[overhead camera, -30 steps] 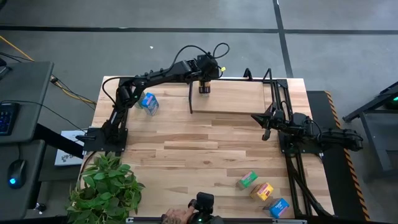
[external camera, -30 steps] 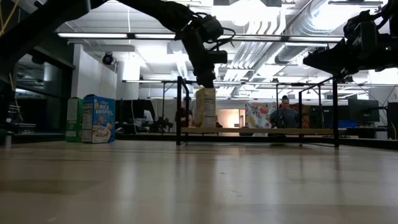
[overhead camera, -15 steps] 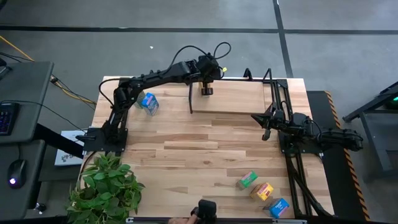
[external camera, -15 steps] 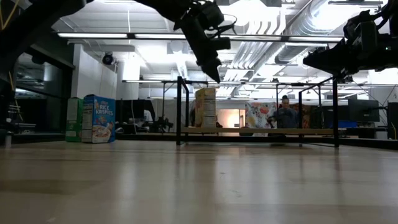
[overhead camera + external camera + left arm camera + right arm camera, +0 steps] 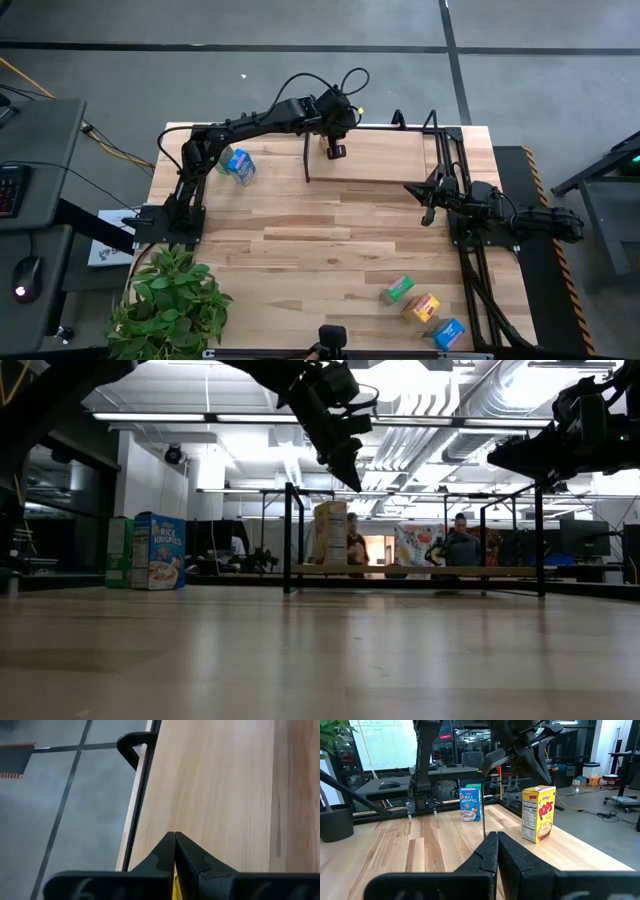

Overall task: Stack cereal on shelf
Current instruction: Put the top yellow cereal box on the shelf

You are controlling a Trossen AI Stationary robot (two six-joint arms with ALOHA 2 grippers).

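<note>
yellow cereal box (image 5: 538, 814) upright on shelf (image 5: 385, 160), free of both arms | left gripper (image 5: 345, 468) above it, pressed together | right gripper (image 5: 496, 851) parked at desk's right side, pressed together | box: light, stiff cardboard, crushable; pinch the narrow sides near the top

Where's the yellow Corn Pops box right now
The yellow Corn Pops box stands upright on the shelf near its left end post, at the table's far side, with the left claw just above it and clear of it.
</note>
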